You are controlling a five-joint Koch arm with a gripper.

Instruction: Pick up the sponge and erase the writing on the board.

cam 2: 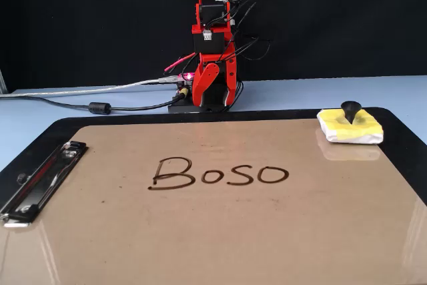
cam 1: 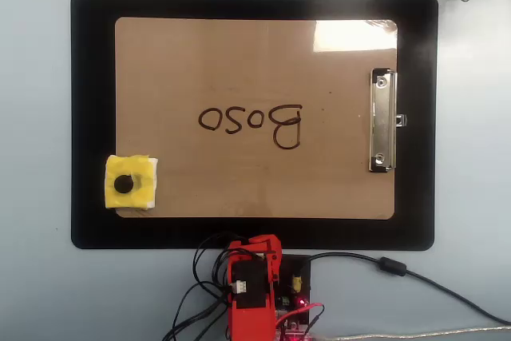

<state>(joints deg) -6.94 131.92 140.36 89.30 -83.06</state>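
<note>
One yellow sponge (cam 1: 131, 183) with a black knob (cam 1: 124, 184) at its centre is seen at the left of the overhead view, lying partly on the lower left corner of the board (cam 1: 239, 53) and partly on the black mat (cam 1: 92, 117) beneath it. A white layer is visible along the sponge's right and lower edges there. Further right, near the middle of the board, the writing (cam 1: 250, 121) is laid out in one row of dark brown letters, upside down in this view; it is untouched. At the right end of the board a silver clip (cam 1: 382, 120) is fixed along the short side, and a bright glare patch is seen above it. Below the mat's lower edge, near the centre, the red arm (cam 1: 251, 285) is folded over its base, with dark cables (cam 1: 415, 275) running off to the right.

In the fixed view the order is reversed: the clip (cam 2: 41, 181) is at the far left, the writing (cam 2: 219, 173) is read as "Boso" in the middle, and the sponge (cam 2: 350, 127) sits at the right, at the far corner of the board (cam 2: 213, 245), its knob (cam 2: 350, 109) pointing up. The arm (cam 2: 212, 38) is seen upright behind the mat (cam 2: 400, 121), well apart from the sponge. The gripper (cam 2: 215, 88) hangs downward just above the base, with nothing held in it; the jaws appear drawn together, though the exact gap cannot be told.
</note>
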